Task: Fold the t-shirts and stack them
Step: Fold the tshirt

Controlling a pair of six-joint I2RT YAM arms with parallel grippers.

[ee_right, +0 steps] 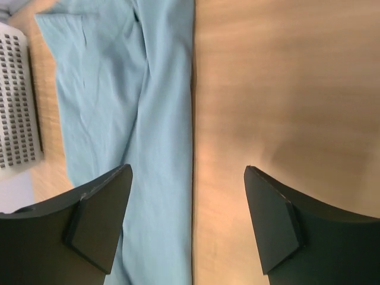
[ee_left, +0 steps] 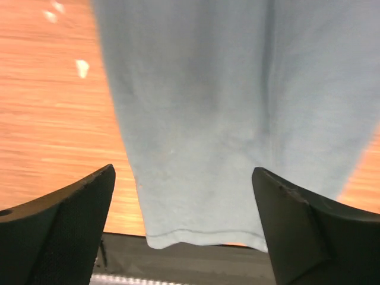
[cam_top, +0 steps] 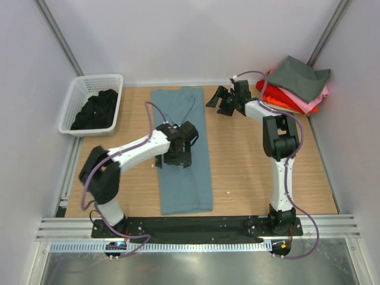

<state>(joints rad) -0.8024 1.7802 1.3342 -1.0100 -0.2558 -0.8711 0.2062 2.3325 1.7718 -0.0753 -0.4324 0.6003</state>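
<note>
A dusty blue-grey t-shirt (cam_top: pixel 187 178) lies on the wooden table as a long narrow strip running from the far side to the near edge. It also shows in the left wrist view (ee_left: pixel 225 119) and in the right wrist view (ee_right: pixel 119 107). My left gripper (cam_top: pixel 181 159) hovers open and empty over the strip's middle. My right gripper (cam_top: pixel 217 101) is open and empty above the strip's far right edge. A stack of folded shirts (cam_top: pixel 294 86), dark grey on pink, orange and red, sits at the far right corner. A black shirt (cam_top: pixel 96 110) lies in the basket.
A white plastic lattice basket (cam_top: pixel 77 98) stands at the far left, and its wall shows in the right wrist view (ee_right: pixel 18 101). White walls close in the table. A black base rail (cam_top: pixel 196 225) runs along the near edge.
</note>
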